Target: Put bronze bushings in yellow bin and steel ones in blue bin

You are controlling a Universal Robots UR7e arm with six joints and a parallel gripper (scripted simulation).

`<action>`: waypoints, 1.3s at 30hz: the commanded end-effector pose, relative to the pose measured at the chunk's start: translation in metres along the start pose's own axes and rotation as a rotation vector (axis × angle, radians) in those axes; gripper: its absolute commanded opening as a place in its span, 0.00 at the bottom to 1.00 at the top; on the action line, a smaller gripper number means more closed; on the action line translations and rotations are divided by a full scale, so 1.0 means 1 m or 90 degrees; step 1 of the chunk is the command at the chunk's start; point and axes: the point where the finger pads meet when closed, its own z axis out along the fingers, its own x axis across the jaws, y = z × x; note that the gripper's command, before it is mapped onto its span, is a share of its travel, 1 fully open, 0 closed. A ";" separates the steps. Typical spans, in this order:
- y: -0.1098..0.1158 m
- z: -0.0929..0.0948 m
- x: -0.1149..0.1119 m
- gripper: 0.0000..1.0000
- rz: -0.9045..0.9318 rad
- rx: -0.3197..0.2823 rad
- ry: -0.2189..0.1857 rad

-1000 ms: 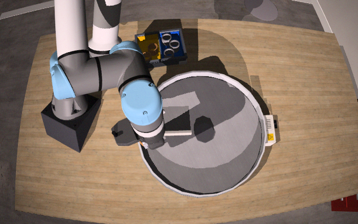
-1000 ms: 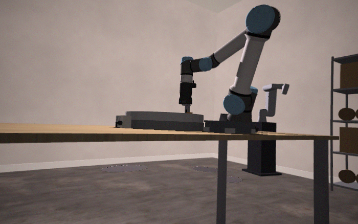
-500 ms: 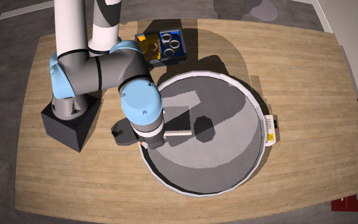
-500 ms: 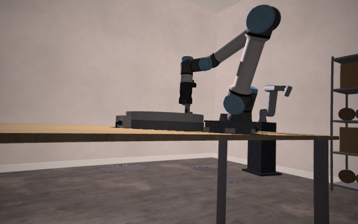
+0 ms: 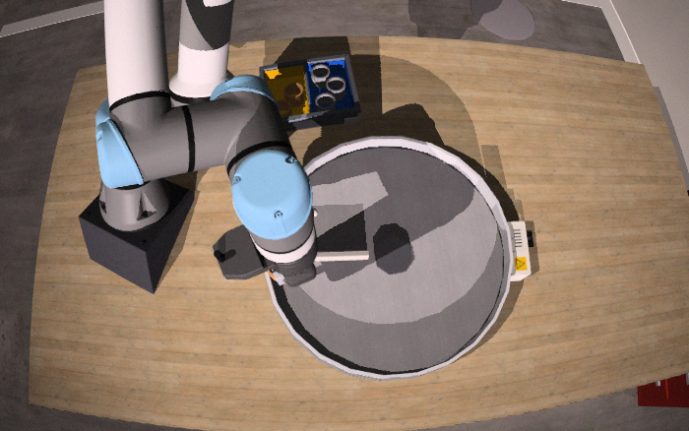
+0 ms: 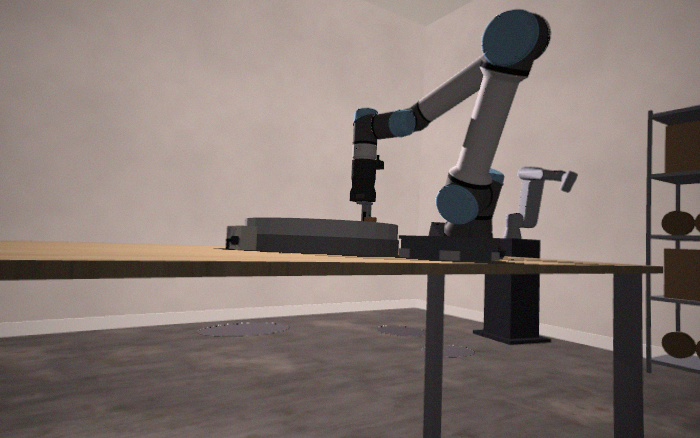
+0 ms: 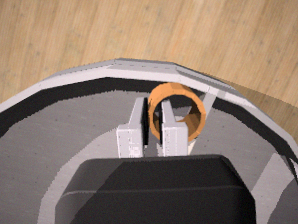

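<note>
- The gripper is closed on the wall of a bronze bushing, with one finger inside the ring and the other outside it.
- That bushing is near the edge of the turntable, just inside the pale rim as the wrist view shows it; in the exterior view it shows above the rim's top edge.
- The arm reaches out over the turntable, its gripper pointing down.
- The yellow bin stands beside the blue bin, both beyond the turntable in the top view.
- Bronze shows in the yellow bin, where one bushing can be made out; shadow makes the full count there uncertain.
- Three steel bushings lie in the blue bin, one toward the far side, one by the outer side and one toward the near side.
- A pale box with a yellow warning label sits against the turntable's outer side.
</note>
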 end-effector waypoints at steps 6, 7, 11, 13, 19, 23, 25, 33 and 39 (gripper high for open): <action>0.000 -0.003 0.000 0.00 0.000 0.000 -0.001; 0.000 -0.003 0.000 0.00 0.000 0.000 -0.001; 0.000 -0.004 0.000 0.00 0.000 0.000 -0.001; 0.000 -0.006 0.000 0.00 0.000 0.000 -0.001; 0.000 -0.008 0.000 0.00 0.000 0.000 -0.001; 0.000 -0.008 0.000 0.00 0.000 0.000 -0.001; 0.000 -0.008 0.000 0.00 0.000 0.000 -0.001; 0.000 -0.010 0.000 0.00 0.000 0.000 -0.001; 0.000 -0.013 0.000 0.00 0.000 0.000 -0.001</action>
